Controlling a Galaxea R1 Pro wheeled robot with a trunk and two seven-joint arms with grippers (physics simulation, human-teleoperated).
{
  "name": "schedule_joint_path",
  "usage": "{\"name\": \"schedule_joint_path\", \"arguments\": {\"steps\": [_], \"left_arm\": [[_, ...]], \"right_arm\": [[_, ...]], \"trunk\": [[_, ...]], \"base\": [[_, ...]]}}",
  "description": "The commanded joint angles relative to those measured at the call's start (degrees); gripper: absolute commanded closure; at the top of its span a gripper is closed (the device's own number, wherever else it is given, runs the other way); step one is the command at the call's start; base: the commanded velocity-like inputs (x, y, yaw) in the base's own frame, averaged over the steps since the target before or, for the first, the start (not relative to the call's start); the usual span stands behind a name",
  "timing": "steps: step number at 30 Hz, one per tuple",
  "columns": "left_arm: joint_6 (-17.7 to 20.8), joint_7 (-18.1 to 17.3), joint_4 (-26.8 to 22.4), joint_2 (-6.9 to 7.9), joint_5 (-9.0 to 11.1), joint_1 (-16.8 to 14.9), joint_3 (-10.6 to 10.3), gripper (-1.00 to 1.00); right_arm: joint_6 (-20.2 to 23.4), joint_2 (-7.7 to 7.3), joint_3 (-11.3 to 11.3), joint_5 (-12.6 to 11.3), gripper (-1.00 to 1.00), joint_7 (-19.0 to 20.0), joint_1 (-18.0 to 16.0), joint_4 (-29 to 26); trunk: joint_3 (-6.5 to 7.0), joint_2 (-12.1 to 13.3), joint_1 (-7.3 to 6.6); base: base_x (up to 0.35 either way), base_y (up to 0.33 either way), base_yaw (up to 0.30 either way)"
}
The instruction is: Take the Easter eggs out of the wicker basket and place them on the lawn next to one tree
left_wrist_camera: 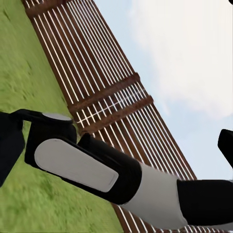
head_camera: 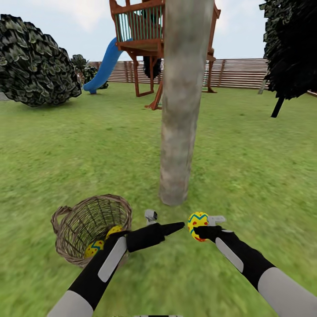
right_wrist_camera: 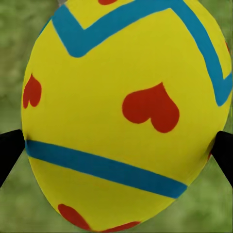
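Lawn: mottled green grass, filling the ground from the foreground back to the fence.

Fence: brown horizontal slats along the far edge; also seen from the left wrist view.

Play tower: wooden, with a blue slide running down on its left side, standing behind the tree.

Bush: round, dark-leaved, far left. A dark narrow-trunked tree stands far right.

Tree: thick straight grey-brown trunk, rooted in the grass at centre, just beyond both grippers.

Wicker basket: brown open weave, loop handle at its left rim, on the grass left of the trunk base. Two eggs in basket lie at its bottom, partly hidden by the left arm.

Left gripper: reaches across the basket's near side toward the right; whether its jaws are apart or together cannot be told.

Right gripper: jaws closed around the held egg, low over the grass near the trunk base. In the right wrist view the held egg shows yellow with red hearts and blue zigzag bands, a dark fingertip at each side.
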Motion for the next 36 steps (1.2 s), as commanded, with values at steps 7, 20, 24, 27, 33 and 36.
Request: {"name": "schedule_joint_path", "arguments": {"steps": [7, 20, 24, 27, 33, 36], "left_arm": [[-0.1, -0.1, 0.1, -0.25, 0.4, 0.0, -0.1, -1.0], [-5.1, -0.5, 4.6, -0.49, 0.5, 0.0, -0.1, -1.0], [-9.0, -0.4, 5.4, -0.5, 0.5, 0.0, -0.1, -1.0], [-9.4, -0.4, 5.5, -0.66, 0.5, 0.0, -0.1, -1.0], [-9.4, -0.4, 4.7, -0.84, 0.6, 0.0, -2.7, -1.0], [-9.2, -0.5, 4.2, -0.84, 1.2, 0.0, -2.9, -1.0]], "right_arm": [[0.0, 0.34, 1.6, -0.6, 1.0, -0.6, 0.0, 1.0], [-6.1, 6.99, 1.9, 11.9, 1.0, -0.2, 0.0, 10.9], [-6.5, 7.02, 1.8, 11.9, 1.0, -0.5, -0.1, 10.9], [-6.4, 7.05, 1.8, 12.0, 1.0, -0.5, -0.1, 10.9], [-6.4, 7.02, 1.8, 11.8, 1.0, -0.5, -0.1, 10.9], [-6.3, 7.02, 1.8, 11.8, 1.0, -0.5, -0.1, 10.9]], "trunk": [[-0.05, 0.0, -0.01], [-0.05, 0.0, -0.01], [-0.27, 0.0, 0.01], [-0.94, -0.1, 0.09], [-2.27, -0.2, 0.25], [-2.93, -0.2, 0.32]], "base": [[0.0, -0.247, 0.3], [0.0, -0.021, 0.065], [0.0, 0.0, 0.0], [0.0, 0.0, 0.0], [0.0, 0.0, 0.0], [0.0, 0.0, 0.0]]}}
